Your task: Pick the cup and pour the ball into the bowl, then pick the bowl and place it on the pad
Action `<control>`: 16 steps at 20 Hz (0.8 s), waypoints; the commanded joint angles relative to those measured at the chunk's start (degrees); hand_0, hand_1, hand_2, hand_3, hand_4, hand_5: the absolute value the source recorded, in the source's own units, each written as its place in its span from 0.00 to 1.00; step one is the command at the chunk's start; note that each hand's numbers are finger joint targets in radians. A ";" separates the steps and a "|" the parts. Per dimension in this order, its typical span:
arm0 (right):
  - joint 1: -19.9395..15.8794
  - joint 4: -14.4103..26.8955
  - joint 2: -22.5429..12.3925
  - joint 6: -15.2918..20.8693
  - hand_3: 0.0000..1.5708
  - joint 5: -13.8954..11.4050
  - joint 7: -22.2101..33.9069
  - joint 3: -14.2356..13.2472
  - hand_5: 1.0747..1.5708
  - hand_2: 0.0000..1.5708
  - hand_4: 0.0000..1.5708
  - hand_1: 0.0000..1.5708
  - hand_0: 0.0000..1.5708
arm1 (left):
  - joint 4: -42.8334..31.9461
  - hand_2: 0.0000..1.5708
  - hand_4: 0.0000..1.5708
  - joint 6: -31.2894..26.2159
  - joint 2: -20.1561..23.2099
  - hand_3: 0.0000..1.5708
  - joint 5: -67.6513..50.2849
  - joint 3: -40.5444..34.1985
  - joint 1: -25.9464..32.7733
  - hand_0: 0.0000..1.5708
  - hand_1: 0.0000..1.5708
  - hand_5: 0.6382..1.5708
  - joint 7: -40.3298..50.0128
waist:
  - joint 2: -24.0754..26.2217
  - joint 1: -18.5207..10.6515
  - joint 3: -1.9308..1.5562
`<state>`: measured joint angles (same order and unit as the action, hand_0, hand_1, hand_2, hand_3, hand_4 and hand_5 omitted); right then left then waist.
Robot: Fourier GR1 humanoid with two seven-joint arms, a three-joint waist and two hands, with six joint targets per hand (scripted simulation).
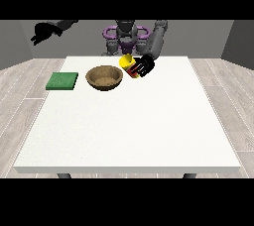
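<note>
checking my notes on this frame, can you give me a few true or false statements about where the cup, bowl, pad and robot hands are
1. The cup is held by the robot hand at the view's right. True.
2. The bowl sits on the green pad. False: the bowl stands on the table, beside the pad and apart from it.
3. The cup is tilted, with its yellow end towards the bowl. True.
4. The robot hand at the view's left is holding the bowl. False: it is raised off to the side, beyond the table's edge, and holds nothing.
5. The pad lies to the view's right of the bowl. False: it lies to the bowl's left in the view.
</note>
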<state>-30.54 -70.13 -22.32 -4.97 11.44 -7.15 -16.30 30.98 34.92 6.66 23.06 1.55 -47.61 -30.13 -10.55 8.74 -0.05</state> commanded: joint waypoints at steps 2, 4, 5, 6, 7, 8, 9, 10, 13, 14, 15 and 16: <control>-1.65 1.67 0.63 -1.28 0.42 -0.73 0.56 2.13 0.99 0.23 0.34 0.00 0.00 | -4.99 1.00 0.97 10.64 -1.22 1.00 12.10 7.25 -4.17 0.94 0.94 0.66 9.85 | 1.04 1.94 -0.08; -2.19 3.94 -0.94 -1.02 0.43 -0.98 0.09 0.73 0.99 0.22 0.34 0.00 0.00 | -7.14 1.00 0.94 11.90 -1.56 1.00 16.50 10.07 -5.93 0.95 0.95 0.72 14.77 | 2.23 1.06 -0.08; -0.95 5.18 -0.09 -0.59 0.43 -1.04 -1.12 0.42 0.99 0.22 0.34 0.00 0.00 | -7.76 1.00 0.95 10.47 -0.74 1.00 17.91 10.90 -7.24 0.96 0.96 0.71 17.08 | 3.45 0.15 -0.08; -1.28 5.28 0.65 -0.69 0.43 -1.09 -0.79 1.14 0.99 0.24 0.34 0.00 0.00 | -9.26 1.00 0.96 12.26 -1.49 1.00 20.28 12.14 -8.10 0.96 0.96 0.71 19.71 | 3.52 0.51 -0.08; -2.12 6.21 -0.27 -0.15 0.44 -0.45 -0.37 -0.34 0.99 0.23 0.34 0.00 0.00 | -10.08 1.00 0.95 13.55 -1.19 1.00 22.92 14.07 -7.74 0.97 0.97 0.73 19.93 | 3.97 -0.30 -0.09; -2.43 7.83 -1.34 -1.28 0.43 -0.65 -0.19 -0.30 0.99 0.23 0.35 0.00 0.00 | -11.39 1.00 0.95 13.92 -2.08 1.00 25.35 15.54 -9.23 0.98 0.98 0.75 23.58 | 4.62 -1.35 -0.11; -2.16 7.10 0.24 -0.39 0.42 -2.16 -1.94 1.29 0.99 0.23 0.34 0.00 0.00 | -12.75 1.00 0.96 14.17 -0.92 1.00 27.46 16.25 -12.04 0.99 0.99 0.76 26.16 | 3.63 -0.30 -0.11; 0.53 7.34 0.73 -0.53 0.42 -2.49 -3.32 1.31 0.99 0.22 0.35 0.00 0.00 | -13.51 1.00 0.95 13.14 1.15 1.00 28.76 17.19 -11.09 1.00 1.00 0.78 25.79 | 5.16 -0.49 -0.10; -1.80 9.09 2.16 1.18 0.40 -3.12 -2.20 2.03 0.99 0.24 0.36 0.00 0.00 | -17.37 1.00 0.73 13.62 -1.47 1.00 36.58 22.49 -15.32 1.00 1.00 0.93 33.95 | 6.56 -1.78 -0.12; -2.89 9.42 1.25 1.58 0.41 -3.40 -2.16 1.60 0.99 0.24 0.36 0.00 0.00 | -18.39 1.00 0.71 14.12 -1.96 1.00 38.85 23.83 -16.51 1.00 1.00 0.95 36.51 | 5.60 -1.54 -0.09; -4.09 10.64 -1.39 -1.33 0.42 -1.82 -1.61 0.22 0.99 0.25 0.36 0.00 0.00 | -19.38 1.00 0.72 12.97 -2.96 1.00 40.93 25.36 -18.08 1.00 1.00 0.94 38.79 | 4.72 -0.65 -0.11; -3.67 9.02 0.05 0.33 0.42 -2.34 -0.38 1.10 0.99 0.24 0.36 0.00 0.00 | -20.75 1.00 0.75 16.30 -4.22 1.00 43.15 27.16 -13.65 1.00 1.00 0.92 39.68 | 6.09 -0.35 -0.03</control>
<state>-33.00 -61.69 -21.92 -4.93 9.07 -8.59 -15.07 14.22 48.81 4.59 58.37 23.30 -61.38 2.76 -5.17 8.12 -0.15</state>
